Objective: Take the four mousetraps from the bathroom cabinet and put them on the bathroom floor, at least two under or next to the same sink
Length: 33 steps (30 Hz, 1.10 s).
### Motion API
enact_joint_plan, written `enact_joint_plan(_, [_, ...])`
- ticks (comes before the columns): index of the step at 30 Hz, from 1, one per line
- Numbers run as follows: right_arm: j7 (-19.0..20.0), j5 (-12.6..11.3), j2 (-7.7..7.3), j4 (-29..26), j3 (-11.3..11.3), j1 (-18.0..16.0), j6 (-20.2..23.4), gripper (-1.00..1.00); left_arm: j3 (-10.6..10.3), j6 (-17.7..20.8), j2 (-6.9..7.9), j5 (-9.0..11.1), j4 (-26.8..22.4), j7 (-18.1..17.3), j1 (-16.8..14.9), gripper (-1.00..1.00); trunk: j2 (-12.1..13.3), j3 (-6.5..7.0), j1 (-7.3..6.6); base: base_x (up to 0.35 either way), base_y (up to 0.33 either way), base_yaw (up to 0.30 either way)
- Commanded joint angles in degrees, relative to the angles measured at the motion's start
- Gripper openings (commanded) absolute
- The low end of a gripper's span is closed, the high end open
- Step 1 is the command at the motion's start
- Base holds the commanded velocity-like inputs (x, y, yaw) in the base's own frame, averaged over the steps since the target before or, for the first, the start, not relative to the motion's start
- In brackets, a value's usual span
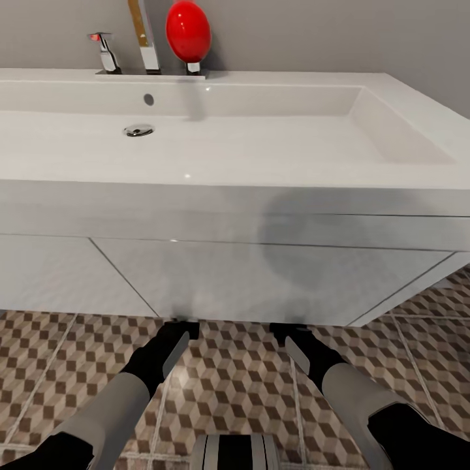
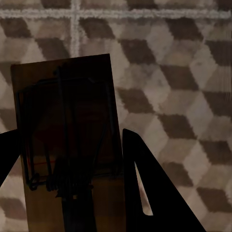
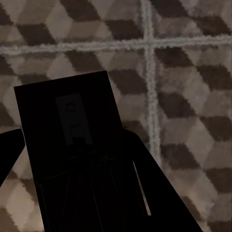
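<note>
Both my arms reach low under the front edge of the white vanity (image 1: 261,281) that carries the sink (image 1: 196,150). My left gripper (image 1: 181,328) (image 2: 70,145) is shut on a mousetrap (image 2: 67,121), a tan board with dark wire and a faint red mark, held just above the bathroom floor (image 2: 183,72). In the right wrist view, my right gripper (image 1: 288,331) (image 3: 72,154) is shut on a second mousetrap (image 3: 67,125), deep in shadow over the cube-pattern floor (image 3: 193,96). The vanity hides the fingertips in the head view. The cabinet is in view.
A chrome tap (image 1: 145,39) and a red egg-shaped object (image 1: 188,31) stand at the back of the basin, against the grey wall. Cube-pattern tiles (image 1: 235,378) stretch between the vanity and my base (image 1: 235,452). The vanity's right corner (image 1: 450,261) overhangs the floor.
</note>
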Motion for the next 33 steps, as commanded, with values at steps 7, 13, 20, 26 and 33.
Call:
enact_joint_plan(7, [-0.49, -0.38, -0.04, -0.16, 0.38, -1.21, 0.31, -1.0, -0.29, 0.24, 0.04, 0.39, -0.08, 0.49, -0.03, -1.0, -0.11, -1.59, 0.16, 0.0, 0.0, 0.0])
enact_joint_plan(13, [-0.49, -0.37, -0.04, -0.16, 0.37, -1.21, 0.31, -1.0, -0.29, 0.24, 0.05, 0.39, -0.08, 0.49, -0.03, -1.0, -0.13, -1.81, 0.19, 0.0, 0.0, 0.0])
enact_joint_plan(20, [-0.49, -0.35, -0.04, -0.16, 0.38, -1.21, 0.3, -1.0, -0.29, 0.24, 0.04, 0.39, -0.08, 0.49, -0.03, -1.0, -0.15, -2.25, 0.24, 0.0, 0.0, 0.0])
enact_joint_plan(26, [-0.49, -0.34, -0.04, -0.16, 0.38, -1.21, 0.29, -1.0, -0.29, 0.24, 0.04, 0.39, -0.08, 0.49, -0.03, -1.0, -0.17, -2.47, 0.27, 0.0, 0.0, 0.0])
enact_joint_plan(33, [-0.49, -0.33, -0.04, -0.16, 0.38, -1.21, 0.28, -1.0, -0.29, 0.24, 0.04, 0.39, -0.08, 0.49, -0.03, -1.0, -0.21, -3.14, 0.34, 0.0, 0.0, 0.0])
